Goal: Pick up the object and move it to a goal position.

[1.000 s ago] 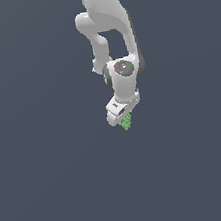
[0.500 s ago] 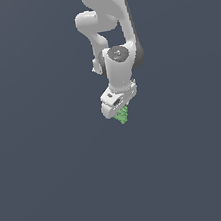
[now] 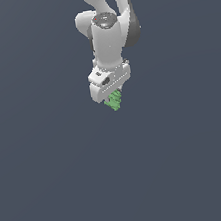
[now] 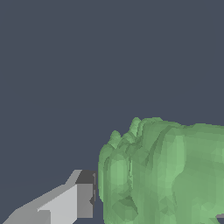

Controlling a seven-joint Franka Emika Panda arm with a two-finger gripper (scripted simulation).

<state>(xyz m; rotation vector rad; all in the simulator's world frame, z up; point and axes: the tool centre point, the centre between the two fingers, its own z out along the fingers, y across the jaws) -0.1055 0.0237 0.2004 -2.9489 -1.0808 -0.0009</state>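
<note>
**Green piece carried at the tool, shifted toward the exterior view's left**

Since a second ago, the arm's wrist has been swung round and the tool (image 3: 113,101) has been moved slightly toward the exterior view's left and a little upward, with the object (image 3: 114,100) kept in it throughout. The arm (image 3: 107,37) is seen hanging down from the top edge of the exterior view, white and rounded, with the blocky tool head at its lower end.

The object is held at the tip of the tool, just below the tool head and projecting beneath it. It is surrounded on all sides by the plain dark grey-blue background; no contact with any surface can be made out. The tool is closed on the object, and its fingers are largely hidden behind the head in the exterior view.

In the wrist view the object (image 4: 166,175) is shown large and close. It is bright green, with a lumpy, faceted surface of ridges and rounded bumps, an uneven upper outline and a roughly blocky overall form. One grey-and-white finger (image 4: 78,199) is seen just beside it, its dark pad facing the green flank.
</note>
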